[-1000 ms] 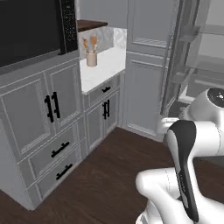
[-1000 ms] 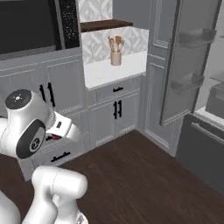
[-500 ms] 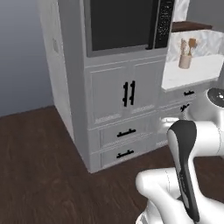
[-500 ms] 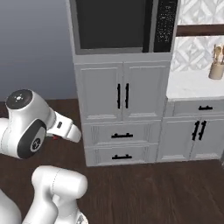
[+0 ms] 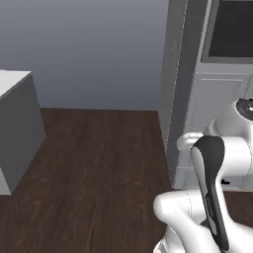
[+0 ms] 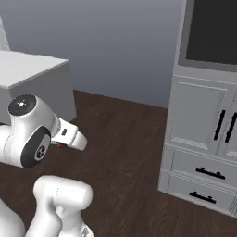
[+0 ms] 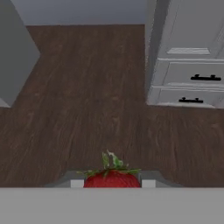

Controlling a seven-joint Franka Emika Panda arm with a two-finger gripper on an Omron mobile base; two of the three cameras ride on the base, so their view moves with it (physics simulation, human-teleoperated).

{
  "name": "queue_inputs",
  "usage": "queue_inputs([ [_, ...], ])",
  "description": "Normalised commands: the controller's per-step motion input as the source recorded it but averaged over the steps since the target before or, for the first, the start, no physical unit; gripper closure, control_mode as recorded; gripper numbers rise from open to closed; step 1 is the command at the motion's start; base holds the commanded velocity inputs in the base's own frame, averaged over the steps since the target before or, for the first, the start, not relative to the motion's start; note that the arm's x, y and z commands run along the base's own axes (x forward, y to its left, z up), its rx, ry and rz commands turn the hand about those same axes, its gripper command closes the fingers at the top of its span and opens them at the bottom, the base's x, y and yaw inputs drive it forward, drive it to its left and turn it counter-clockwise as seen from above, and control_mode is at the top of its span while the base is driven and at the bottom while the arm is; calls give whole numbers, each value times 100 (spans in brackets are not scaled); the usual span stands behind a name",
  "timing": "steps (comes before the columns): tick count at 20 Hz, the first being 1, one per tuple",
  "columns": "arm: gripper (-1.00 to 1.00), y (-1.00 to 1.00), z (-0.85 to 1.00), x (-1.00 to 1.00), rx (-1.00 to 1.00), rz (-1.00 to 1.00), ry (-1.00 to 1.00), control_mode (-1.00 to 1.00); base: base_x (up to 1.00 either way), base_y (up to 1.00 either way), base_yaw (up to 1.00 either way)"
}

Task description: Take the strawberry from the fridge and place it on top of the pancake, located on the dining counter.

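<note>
We see the strawberry [image 7: 112, 178], green leaves up, pinched between our gripper [image 7: 112, 183] fingers, which are closed on its sides, above the dark wood floor [image 7: 92, 105]; light-grey drawers with black handles [image 7: 192, 83] stand to one side, a grey block [image 7: 13, 57] opposite

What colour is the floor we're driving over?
Dark brown wood planks, clearest in the hand view.
</note>
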Motion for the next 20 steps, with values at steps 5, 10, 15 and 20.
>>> queue_inputs([
  [5, 100, 0, 0, 0, 0, 0, 0, 100, 3, 78, 40],
  [10, 100, 0, 0, 0, 0, 0, 0, 100, 76, 48, 0],
  [15, 100, 0, 0, 0, 0, 0, 0, 100, 100, 18, -16],
  [20, 100, 0, 0, 0, 0, 0, 0, 100, 100, 51, -27],
])
